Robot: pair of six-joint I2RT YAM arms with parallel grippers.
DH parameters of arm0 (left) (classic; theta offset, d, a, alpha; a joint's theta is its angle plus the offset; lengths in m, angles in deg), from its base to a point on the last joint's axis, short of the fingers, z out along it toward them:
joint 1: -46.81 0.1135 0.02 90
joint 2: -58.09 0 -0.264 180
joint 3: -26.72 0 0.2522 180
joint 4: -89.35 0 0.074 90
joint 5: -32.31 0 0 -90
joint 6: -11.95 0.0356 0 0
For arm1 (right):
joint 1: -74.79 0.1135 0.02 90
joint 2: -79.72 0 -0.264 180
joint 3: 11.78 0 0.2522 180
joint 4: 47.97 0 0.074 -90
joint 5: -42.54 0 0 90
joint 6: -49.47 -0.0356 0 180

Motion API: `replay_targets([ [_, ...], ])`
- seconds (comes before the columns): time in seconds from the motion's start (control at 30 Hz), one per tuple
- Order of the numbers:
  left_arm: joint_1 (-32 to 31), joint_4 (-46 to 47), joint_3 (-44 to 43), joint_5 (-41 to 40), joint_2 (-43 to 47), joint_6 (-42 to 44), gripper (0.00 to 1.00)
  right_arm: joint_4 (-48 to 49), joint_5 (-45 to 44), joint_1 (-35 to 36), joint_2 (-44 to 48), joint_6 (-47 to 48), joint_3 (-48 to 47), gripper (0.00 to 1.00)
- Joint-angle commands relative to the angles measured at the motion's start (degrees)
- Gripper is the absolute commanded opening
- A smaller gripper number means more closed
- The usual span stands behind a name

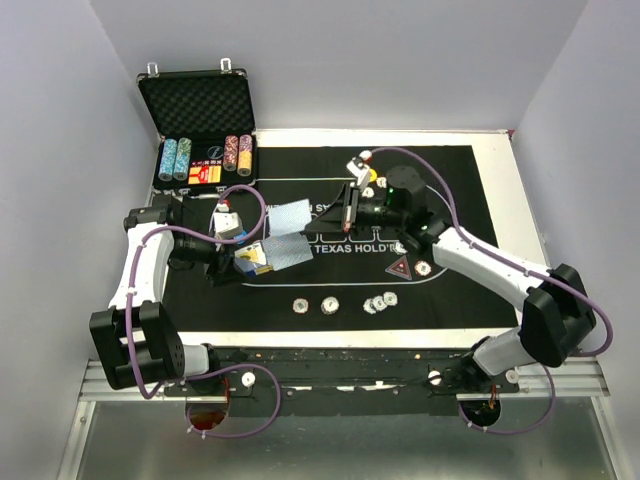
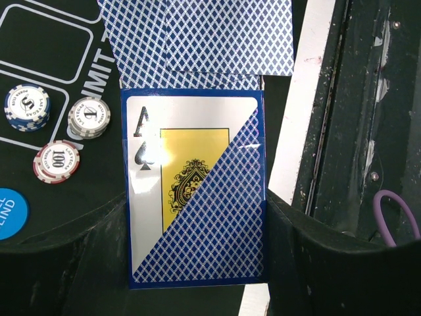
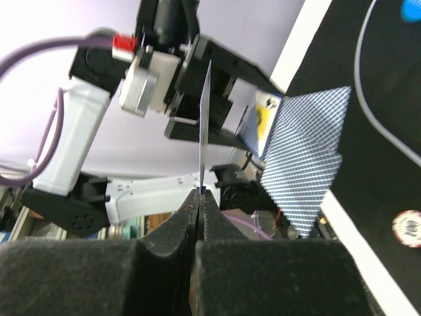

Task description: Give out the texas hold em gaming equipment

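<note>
Card point(image 3: 204, 125) edge-on, long axis out from R end effector's point(image 3: 199, 194) pinch; L point(image 2: 197, 230) clamps deck point(image 2: 191, 164).

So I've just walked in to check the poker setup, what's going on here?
Two robot arms are dealing out Texas hold'em gear. The left claw grips a card box, with a fan of blue-backed cards spread just beyond it. The right claw is shut on a single card, held roughly flat above the black mat. Several poker chips and a red triangular marker lie on the mat. More chips sit in the open case.
</note>
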Motion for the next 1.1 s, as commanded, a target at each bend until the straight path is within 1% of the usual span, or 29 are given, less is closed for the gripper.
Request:
replay_targets([
  [0.0,0.86,-15.71,0.1,1.0,2.77,0.43,0.12,-4.06,3.45,-6.4,-0.43,3.36,-2.81,0.07],
  [0.1,0.86,-15.71,0.98,0.55,3.91,0.16,0.11,-4.32,5.55,-9.83,-3.76,4.68,-5.44,0.07],
  [0.2,0.86,-15.89,0.81,0.64,4.44,-0.45,0.12,-4.51,6.79,-10.72,-9.38,6.26,-9.74,0.07],
  [0.43,0.94,-15.97,0.55,0.64,4.97,-1.51,0.12,3.48,10.39,-10.63,-28.44,3.02,-19.58,0.07],
  [0.53,0.95,-15.97,0.63,0.38,5.14,-1.6,0.12,7.79,11.71,-10.46,-36.97,-0.14,-24.68,0.07],
  [0.6,1.03,-15.97,0.46,0.38,5.49,-1.6,0.11,8.68,12.07,-10.11,-41.72,-1.11,-28.28,0.07],
  [0.73,0.95,-15.97,0.02,0.55,5.67,-1.95,0.11,5.09,11.11,-8.7,-50.34,0.37,-36.98,0.07],
  [0.87,0.86,-15.89,-0.33,0.82,5.41,-1.95,0.11,2.89,9.87,-7.65,-58.16,-0.15,-46.56,0.07],
  [1.03,0.94,-15.97,-0.07,0.91,5.41,-1.95,0.12,1.56,7.85,-6.5,-65.11,-1.47,-53.43,0.08],
  [1.07,0.95,-15.97,-0.15,0.99,5.41,-1.86,0.12,1.48,7.5,-6.33,-66.17,-1.64,-54.31,0.09],
])
